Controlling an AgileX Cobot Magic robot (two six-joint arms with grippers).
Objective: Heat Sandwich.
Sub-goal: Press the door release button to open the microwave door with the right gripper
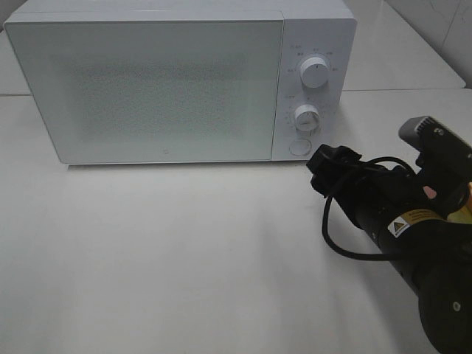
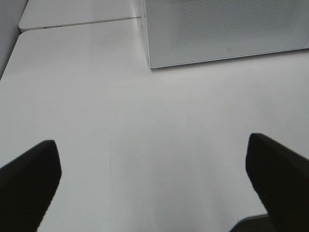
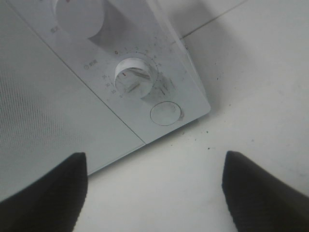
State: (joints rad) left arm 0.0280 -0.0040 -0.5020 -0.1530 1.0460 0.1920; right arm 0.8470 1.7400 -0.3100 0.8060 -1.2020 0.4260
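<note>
Two broad stretches of bare white worktop (image 1: 184, 258) give room to move. One runs from the front edge of the microwave (image 1: 147, 81) down to the near edge of the high view. The other opens past the microwave's left front corner, where the left wrist view shows a seam (image 2: 82, 21) between two slabs.

The microwave stands at the back of the worktop with its frosted door (image 1: 147, 88) shut flush. Its control panel is on the right side and carries an upper knob (image 1: 316, 73), a lower knob (image 1: 306, 116) and a round button (image 1: 299, 146) near the bottom corner. More worktop lies open to the right of the microwave.

The right arm (image 1: 413, 236) comes in from the lower right, and a black cable (image 1: 332, 236) loops off it over the worktop. The right fingers (image 3: 263, 193) are spread apart with nothing between them. They sit just above the worktop near the microwave's lower right corner, aimed at the round button and lower knob but clear of the panel.

The left fingers (image 2: 29, 186) are spread wide and grasp nothing. They hang over bare worktop, well apart from the microwave's left front corner.

A bit of the sandwich shows at the right edge of the high view, behind the right gripper. Nothing can be made out through the frosted door.
</note>
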